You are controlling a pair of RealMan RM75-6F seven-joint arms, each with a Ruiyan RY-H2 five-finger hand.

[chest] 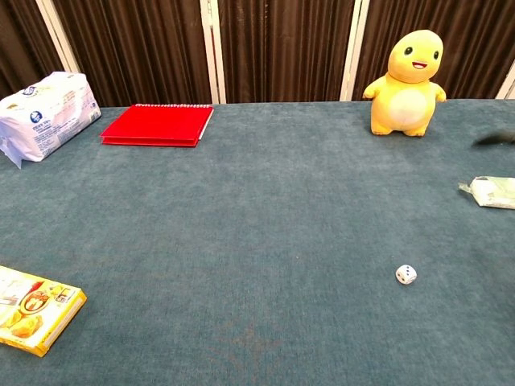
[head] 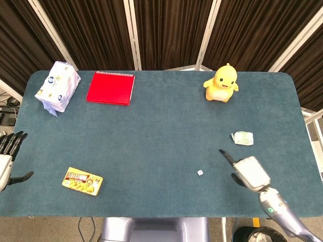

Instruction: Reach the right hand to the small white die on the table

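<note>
The small white die (head: 200, 173) lies on the teal table (head: 161, 126) near its front edge, right of the middle; the chest view shows the die (chest: 406, 274) with blue pips. My right hand (head: 247, 171) hovers to the right of the die, clear of it, with one dark finger stretched out and the thumb off to the side, holding nothing. In the chest view only a blurred dark fingertip (chest: 495, 138) shows at the right edge. My left hand (head: 9, 156) sits off the table's left edge, fingers spread and empty.
A yellow duck toy (head: 221, 84) stands at the back right. A small green-white packet (head: 243, 138) lies just behind the right hand. A red notebook (head: 110, 87) and a tissue pack (head: 57, 85) sit at the back left, and a yellow snack box (head: 82, 181) at the front left.
</note>
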